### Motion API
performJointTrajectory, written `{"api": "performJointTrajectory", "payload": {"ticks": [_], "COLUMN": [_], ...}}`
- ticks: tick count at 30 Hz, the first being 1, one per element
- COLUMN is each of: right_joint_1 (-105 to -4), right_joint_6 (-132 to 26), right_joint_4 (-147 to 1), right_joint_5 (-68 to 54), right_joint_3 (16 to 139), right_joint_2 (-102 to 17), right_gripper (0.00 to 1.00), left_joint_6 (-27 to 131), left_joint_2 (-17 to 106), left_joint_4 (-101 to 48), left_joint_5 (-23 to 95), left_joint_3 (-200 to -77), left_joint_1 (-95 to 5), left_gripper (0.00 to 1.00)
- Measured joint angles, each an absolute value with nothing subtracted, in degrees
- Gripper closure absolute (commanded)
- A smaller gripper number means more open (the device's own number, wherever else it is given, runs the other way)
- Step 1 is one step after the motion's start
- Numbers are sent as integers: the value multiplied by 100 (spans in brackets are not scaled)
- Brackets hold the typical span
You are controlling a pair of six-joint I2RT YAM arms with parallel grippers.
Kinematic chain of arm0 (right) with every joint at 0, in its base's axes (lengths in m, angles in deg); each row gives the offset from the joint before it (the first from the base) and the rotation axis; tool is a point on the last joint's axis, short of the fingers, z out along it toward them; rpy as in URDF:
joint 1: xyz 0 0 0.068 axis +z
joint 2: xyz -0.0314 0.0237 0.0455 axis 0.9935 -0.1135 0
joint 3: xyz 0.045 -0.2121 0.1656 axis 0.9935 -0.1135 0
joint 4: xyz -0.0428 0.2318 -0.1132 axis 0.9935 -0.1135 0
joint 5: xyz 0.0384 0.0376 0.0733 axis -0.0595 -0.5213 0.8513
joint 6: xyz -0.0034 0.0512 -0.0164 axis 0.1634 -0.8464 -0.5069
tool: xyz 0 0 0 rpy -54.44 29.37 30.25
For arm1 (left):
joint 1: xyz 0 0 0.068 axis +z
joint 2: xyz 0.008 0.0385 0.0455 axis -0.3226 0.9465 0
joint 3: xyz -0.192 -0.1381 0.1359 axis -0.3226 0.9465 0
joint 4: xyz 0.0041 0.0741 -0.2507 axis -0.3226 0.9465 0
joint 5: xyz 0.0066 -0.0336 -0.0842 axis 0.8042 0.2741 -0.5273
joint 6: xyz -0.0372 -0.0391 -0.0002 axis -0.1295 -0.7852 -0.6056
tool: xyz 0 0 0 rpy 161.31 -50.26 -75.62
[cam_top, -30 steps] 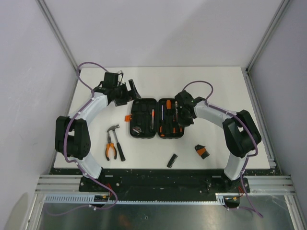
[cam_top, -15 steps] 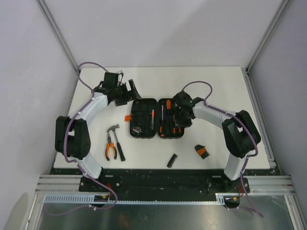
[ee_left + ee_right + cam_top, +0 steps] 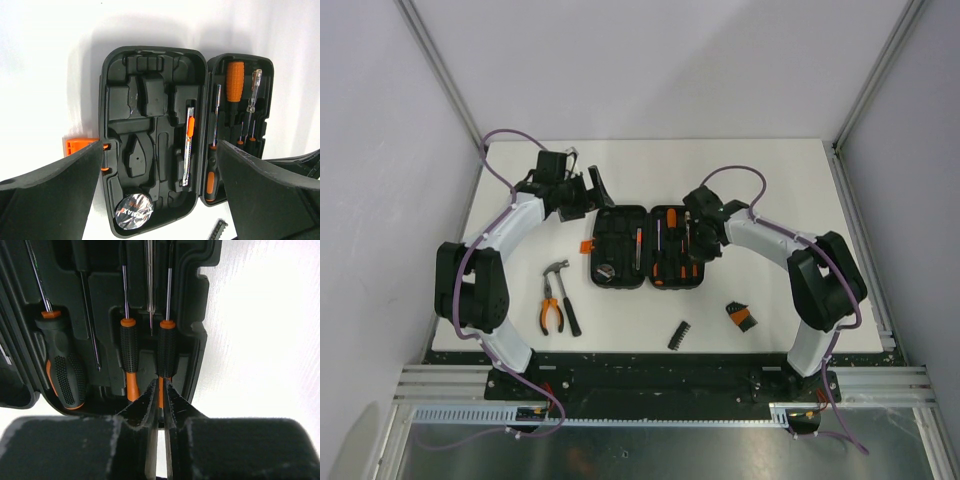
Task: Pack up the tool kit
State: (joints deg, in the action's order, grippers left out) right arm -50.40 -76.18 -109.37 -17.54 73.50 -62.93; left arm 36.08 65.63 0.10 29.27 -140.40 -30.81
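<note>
The tool kit case (image 3: 620, 250) lies open in the middle of the table, with its orange latch (image 3: 586, 246) on the left side. The left wrist view shows a tape measure (image 3: 134, 218), a utility knife (image 3: 189, 145) and screwdrivers (image 3: 235, 82) in its slots. My left gripper (image 3: 586, 192) hangs open beyond the case's far left corner, holding nothing. My right gripper (image 3: 160, 386) is over the right half of the case. Its jaws are closed on nothing, just above the orange handle end of the small screwdriver (image 3: 166, 347) in the rightmost slot.
A hammer (image 3: 563, 288) and orange-handled pliers (image 3: 551, 312) lie on the table left of the case. A black bit strip (image 3: 679, 335) and a small black and orange part (image 3: 740, 317) lie near the front edge on the right.
My right gripper's jaws stayed closed over the right half of the case, shifting slightly. The left arm has not moved.
</note>
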Motion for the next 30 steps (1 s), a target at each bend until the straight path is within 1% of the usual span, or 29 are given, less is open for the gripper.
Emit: {"api": "performJointTrajectory", "payload": {"ticks": [13,30], "right_joint_1": [-4999,-4815], "right_joint_6": [-7557,-7315], "right_joint_4": [-11228,-11407], "right_joint_5": [-1770,-1997], "right_joint_3": [7584,7822], "right_joint_2": [-6634,-7080], "right_gripper": [100,100], "left_joint_6": [3608,3704], "left_joint_2": [6563,6459], "left_joint_4": [12,12], "left_joint_5": [2925,2772], "left_joint_3": [-14038,-13990], "left_joint_1": [-3081,-3083], "left_gripper": [1,1]}}
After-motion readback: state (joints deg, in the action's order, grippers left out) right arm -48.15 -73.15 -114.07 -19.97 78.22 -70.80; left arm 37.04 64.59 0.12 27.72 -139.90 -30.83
